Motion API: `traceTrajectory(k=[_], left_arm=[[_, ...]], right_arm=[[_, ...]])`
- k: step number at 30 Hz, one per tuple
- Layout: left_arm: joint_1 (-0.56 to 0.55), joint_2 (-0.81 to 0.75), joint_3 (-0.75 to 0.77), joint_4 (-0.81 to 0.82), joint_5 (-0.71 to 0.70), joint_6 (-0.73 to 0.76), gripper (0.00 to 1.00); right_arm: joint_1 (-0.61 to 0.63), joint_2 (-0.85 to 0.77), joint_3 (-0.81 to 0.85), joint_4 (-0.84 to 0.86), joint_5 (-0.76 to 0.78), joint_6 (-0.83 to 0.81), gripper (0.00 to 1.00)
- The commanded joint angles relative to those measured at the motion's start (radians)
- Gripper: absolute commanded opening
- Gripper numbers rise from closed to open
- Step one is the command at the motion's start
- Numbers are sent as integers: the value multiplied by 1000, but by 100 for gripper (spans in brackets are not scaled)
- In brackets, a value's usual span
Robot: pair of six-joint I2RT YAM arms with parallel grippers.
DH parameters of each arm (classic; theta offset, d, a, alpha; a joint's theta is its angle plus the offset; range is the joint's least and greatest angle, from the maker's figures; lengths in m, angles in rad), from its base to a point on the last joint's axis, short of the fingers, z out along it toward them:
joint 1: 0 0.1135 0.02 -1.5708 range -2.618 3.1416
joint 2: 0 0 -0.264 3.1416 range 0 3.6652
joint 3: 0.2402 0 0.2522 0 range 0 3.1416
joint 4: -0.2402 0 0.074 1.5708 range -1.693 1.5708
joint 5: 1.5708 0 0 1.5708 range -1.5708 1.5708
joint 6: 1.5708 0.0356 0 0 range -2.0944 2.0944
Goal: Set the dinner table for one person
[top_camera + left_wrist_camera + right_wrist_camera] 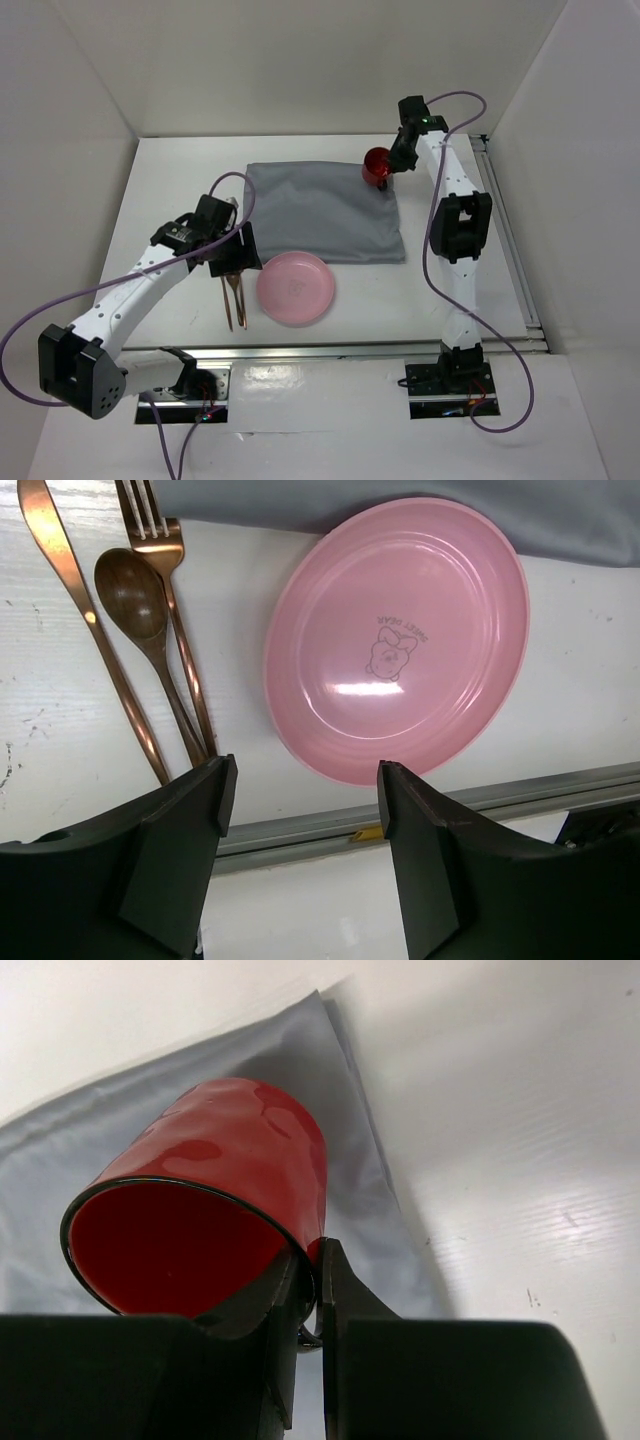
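A pink plate (295, 288) lies on the white dinner table (170, 190) near the front edge, also in the left wrist view (400, 635). Copper knife (85, 615), spoon (140, 610) and fork (170, 590) lie side by side left of the plate. My left gripper (300, 780) is open and empty, over the table near the plate and cutlery. My right gripper (310, 1260) is shut on the rim of a red cup (215, 1195), one finger inside, held tilted over the far right corner of the grey cloth (320, 210). The cup shows in the top view (377, 165).
A metal rail (420, 805) runs along the near table edge. Another rail (510, 240) runs along the right edge. White walls enclose the table on the left, back and right.
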Motion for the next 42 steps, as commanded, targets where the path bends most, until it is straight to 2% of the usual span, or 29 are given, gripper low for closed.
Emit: traceTrajectory(k=[1,10,12,16,18,21,25,29,36,39,41,42], left_arm=[[-4,5,-18,-2,-10,16,76],[-22,-4,-90,-2,20,7,81],[-22,-13,-104,-2,29,-3,87],[-44,-13,-124,7,40,-24,90],[-65,-13,-133,16,40,-44,90],[-88,-13,-133,27,40,-64,90],[-111,5,-151,51,29,-99,86],[-131,5,-209,120,29,-133,79],[-140,74,-272,235,-29,-190,66],[-140,117,-292,295,-30,-202,65],[-140,149,-303,351,-30,-213,61],[-140,161,-303,361,-30,-213,56]], right_arm=[[-4,8,58,81,-43,18,0],[-4,46,38,120,-20,18,0],[-4,55,38,120,-32,28,0],[-4,55,27,130,-66,37,18],[-4,46,18,139,-79,37,34],[-4,0,18,139,-79,37,67],[-4,-67,18,139,-89,28,82],[-4,-175,-47,139,-70,17,85],[-4,-461,-339,206,-61,-23,86],[-15,-556,-478,251,-52,-32,83],[-24,-587,-527,262,-52,-41,82],[-35,-600,-563,262,-52,-41,82]])
